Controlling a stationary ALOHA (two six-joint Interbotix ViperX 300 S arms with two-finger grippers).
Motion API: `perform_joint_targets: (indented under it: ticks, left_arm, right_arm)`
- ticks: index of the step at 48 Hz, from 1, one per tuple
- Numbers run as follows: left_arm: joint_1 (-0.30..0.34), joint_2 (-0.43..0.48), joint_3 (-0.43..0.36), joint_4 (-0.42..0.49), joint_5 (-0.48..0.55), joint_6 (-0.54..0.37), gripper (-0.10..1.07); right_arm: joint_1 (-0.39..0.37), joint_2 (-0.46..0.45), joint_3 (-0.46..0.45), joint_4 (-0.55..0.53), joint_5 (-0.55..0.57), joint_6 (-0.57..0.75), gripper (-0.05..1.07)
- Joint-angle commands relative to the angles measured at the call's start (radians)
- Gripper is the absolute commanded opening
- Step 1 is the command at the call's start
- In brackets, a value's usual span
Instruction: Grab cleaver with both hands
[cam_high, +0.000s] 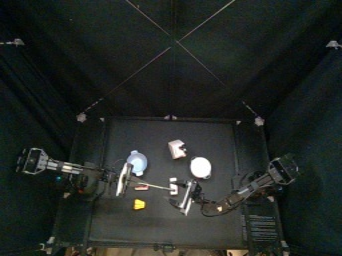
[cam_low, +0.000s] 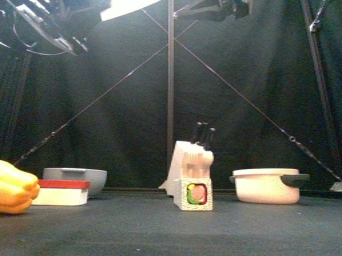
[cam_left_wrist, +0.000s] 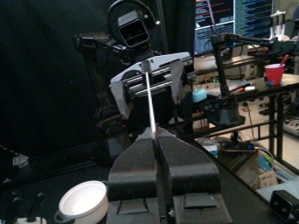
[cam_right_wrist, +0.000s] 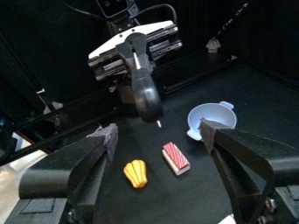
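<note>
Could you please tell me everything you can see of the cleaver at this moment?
The cleaver is clamped in the shut left hand and held off the table. The left wrist view shows it edge-on, as a thin, straight, pale line running out from the jaws towards the right hand. That hand's jaws stand wide open on either side of the cleaver's free tip and do not appear to touch it. The orange-brown handle cannot be made out, and is probably hidden inside the grip.
</note>
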Motion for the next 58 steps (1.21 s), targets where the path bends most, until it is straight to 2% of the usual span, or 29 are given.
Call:
perform_joint_targets:
  ticks: [1,8,13,18,26,34,45,58]
  left_arm:
    - [0.008,-0.003,-0.006,-0.006,-0.009,0.002,0.22]
    - [0.020,-0.009,0.012,-0.017,-0.009,0.003,0.22]
    - [0.054,-0.011,0.031,-0.034,-0.009,0.003,0.22]
    - [0.083,-0.011,0.041,-0.051,-0.002,0.003,0.22]
    - [0.100,-0.006,0.046,-0.061,0.014,0.003,0.22]
    - [0.103,-0.006,0.044,-0.063,0.041,0.003,0.22]
    - [0.104,-0.006,0.043,-0.063,0.077,0.003,0.22]
    - [0.118,-0.006,0.044,-0.061,0.153,0.003,0.22]
  right_arm:
    - [0.011,-0.032,-0.015,0.048,0.006,0.003,1.02]
    - [0.009,-0.040,-0.034,0.230,0.014,0.000,1.02]
    - [0.002,-0.040,-0.051,0.423,0.015,-0.012,1.02]
    - [-0.020,-0.043,-0.055,0.565,0.015,-0.017,1.02]
    - [-0.069,-0.080,-0.043,0.701,0.021,-0.074,1.02]
    - [-0.132,-0.112,-0.049,0.864,0.084,-0.186,1.02]
    - [-0.202,-0.120,-0.117,1.029,0.166,-0.391,1.02]
    - [-0.291,-0.130,-0.199,1.166,0.184,-0.649,1.02]
